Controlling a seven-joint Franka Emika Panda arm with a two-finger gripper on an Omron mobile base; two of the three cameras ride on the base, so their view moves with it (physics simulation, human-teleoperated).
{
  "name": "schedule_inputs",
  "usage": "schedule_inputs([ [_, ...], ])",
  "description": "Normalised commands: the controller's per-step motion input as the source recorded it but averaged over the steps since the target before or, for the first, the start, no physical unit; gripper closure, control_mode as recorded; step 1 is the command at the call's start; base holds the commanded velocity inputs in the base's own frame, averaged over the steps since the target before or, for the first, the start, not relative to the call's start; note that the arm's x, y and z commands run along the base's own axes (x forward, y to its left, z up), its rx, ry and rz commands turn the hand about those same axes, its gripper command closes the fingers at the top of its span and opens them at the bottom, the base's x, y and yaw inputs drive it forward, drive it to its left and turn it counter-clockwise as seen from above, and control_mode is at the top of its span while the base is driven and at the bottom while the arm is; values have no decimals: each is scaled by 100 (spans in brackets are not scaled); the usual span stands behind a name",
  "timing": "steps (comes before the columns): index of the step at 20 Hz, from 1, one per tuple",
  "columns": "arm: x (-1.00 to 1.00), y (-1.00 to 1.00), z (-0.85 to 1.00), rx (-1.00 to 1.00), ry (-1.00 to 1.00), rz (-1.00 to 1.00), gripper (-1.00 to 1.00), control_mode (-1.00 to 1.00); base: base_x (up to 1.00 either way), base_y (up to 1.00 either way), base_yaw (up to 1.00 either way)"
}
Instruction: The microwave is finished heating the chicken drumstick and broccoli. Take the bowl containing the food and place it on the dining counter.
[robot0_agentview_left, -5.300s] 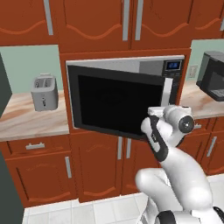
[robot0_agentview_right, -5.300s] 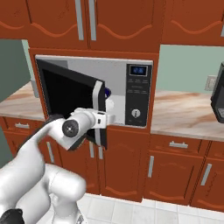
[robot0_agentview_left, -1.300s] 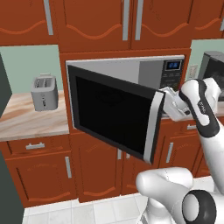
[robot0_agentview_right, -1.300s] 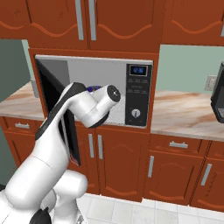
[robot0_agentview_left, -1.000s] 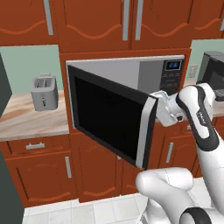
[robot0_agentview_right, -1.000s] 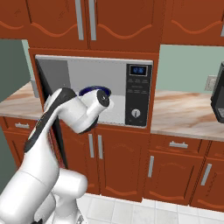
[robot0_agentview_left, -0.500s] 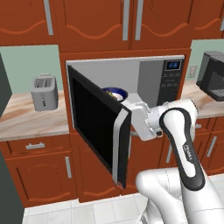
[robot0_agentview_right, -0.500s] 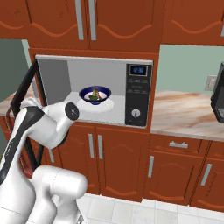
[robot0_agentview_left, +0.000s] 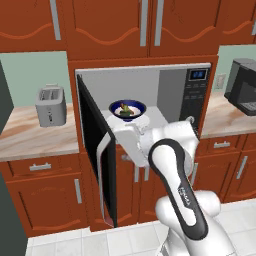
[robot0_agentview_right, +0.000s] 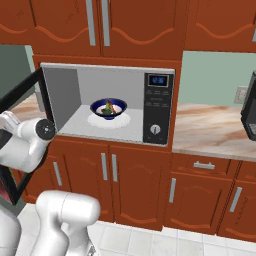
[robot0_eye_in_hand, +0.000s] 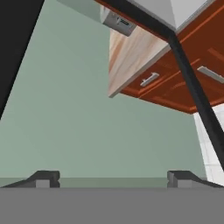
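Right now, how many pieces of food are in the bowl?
2 show: an orange drumstick and green broccoli, together inside the bowl. More may be hidden below its rim.

The microwave (robot0_agentview_right: 107, 102) door (robot0_agentview_left: 95, 150) is now swung fully open by the arm, which is carried far to the left, so that the bowl (robot0_agentview_right: 108, 107) with the food is exposed inside.

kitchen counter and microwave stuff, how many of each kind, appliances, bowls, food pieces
appliances: 3 (microwave, toaster, coffee machine)
bowls: 1 (bowl, inside the microwave)
food pieces: 2 (broccoli and chicken drumstick, both in the bowl)
total: 6
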Motion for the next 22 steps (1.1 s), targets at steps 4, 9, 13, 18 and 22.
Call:
schedule_inputs([
  [4,1,-39,0,0,0,-7,-100,-100,0,0,0],
  [9,28,-100,11,0,2,-34,-100,-100,0,0,0],
  [13,40,-100,27,-1,6,-42,-100,-100,0,0,0],
  [18,46,-100,12,-7,13,-43,-100,-100,0,0,0],
  [22,77,-97,0,-14,21,-38,-100,-100,0,0,0],
])
